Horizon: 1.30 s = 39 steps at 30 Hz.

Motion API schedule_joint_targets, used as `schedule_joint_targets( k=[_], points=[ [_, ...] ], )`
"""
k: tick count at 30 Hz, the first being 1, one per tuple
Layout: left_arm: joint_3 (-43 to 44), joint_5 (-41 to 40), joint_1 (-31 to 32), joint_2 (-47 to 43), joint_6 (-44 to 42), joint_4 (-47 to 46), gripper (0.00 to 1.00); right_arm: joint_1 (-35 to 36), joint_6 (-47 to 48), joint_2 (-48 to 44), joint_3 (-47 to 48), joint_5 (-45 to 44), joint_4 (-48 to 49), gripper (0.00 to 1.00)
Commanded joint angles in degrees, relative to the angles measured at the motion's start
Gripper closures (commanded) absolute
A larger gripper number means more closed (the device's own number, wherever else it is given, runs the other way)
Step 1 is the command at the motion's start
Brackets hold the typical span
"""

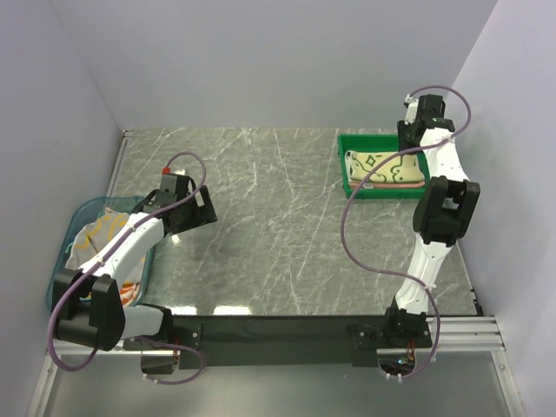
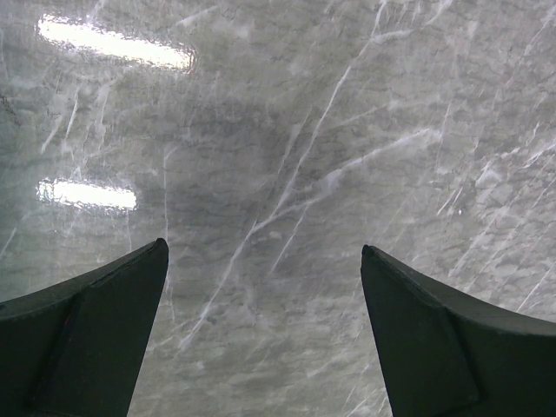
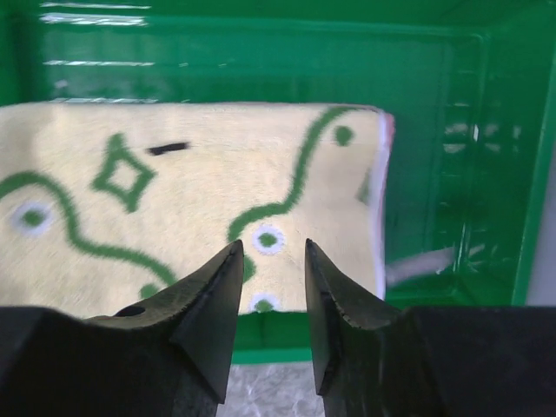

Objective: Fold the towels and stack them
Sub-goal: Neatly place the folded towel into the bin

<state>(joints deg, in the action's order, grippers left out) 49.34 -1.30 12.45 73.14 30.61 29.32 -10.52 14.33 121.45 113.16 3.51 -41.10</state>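
Note:
A folded pale yellow towel with green wavy lines and dots (image 1: 385,165) lies in the green tray (image 1: 360,140); a thin pink edge shows under it. In the right wrist view this towel (image 3: 174,200) fills the left of the tray. My right gripper (image 1: 411,137) hovers over the tray's right side; its jaws (image 3: 271,244) stand slightly apart with nothing between them, above the towel's near edge. Crumpled cream and orange cloths (image 1: 102,234) lie in the blue basket (image 1: 83,209). My left gripper (image 1: 201,208) is wide open and empty over bare marble (image 2: 262,247).
The grey marble table (image 1: 278,226) lies between basket and tray. White walls close in the left, back and right sides. The arm bases and a black rail (image 1: 278,330) run along the near edge. The left arm reaches across the basket.

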Motion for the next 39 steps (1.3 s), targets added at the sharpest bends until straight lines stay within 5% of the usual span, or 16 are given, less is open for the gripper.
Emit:
schedule_joint_targets(
  k=[1, 5, 9, 15, 27, 39],
  points=[
    [1.19, 0.86, -0.23, 0.33, -1.26, -1.64, 0.02, -0.46, -4.11, 0.90, 2.06, -8.58, 5.32, 0.57],
    [1.20, 1.56, -0.23, 0.16, -1.26, -1.64, 0.02, -0.38, -11.41, -2.26, -0.82, -15.98, 10.15, 0.47],
    [1.28, 1.48, -0.23, -0.37, -1.34, -1.55, 0.02, 0.33, -17.31, -9.46, -11.10, -6.01, 19.97, 0.46],
    [1.02, 1.48, -0.23, -1.86, -1.43, -1.72, 0.02, 3.31, -26.62, -15.27, -24.82, 6.14, 31.32, 0.66],
    [0.93, 1.48, -0.23, -3.88, -1.52, -1.72, 0.03, 9.20, -56.15, -8.87, -37.23, 13.90, 64.02, 0.72],
    [0.93, 1.48, -0.32, -4.50, -1.61, -1.81, 0.03, 12.63, -63.10, -0.95, -39.60, 10.74, 67.03, 0.72]
  ],
)
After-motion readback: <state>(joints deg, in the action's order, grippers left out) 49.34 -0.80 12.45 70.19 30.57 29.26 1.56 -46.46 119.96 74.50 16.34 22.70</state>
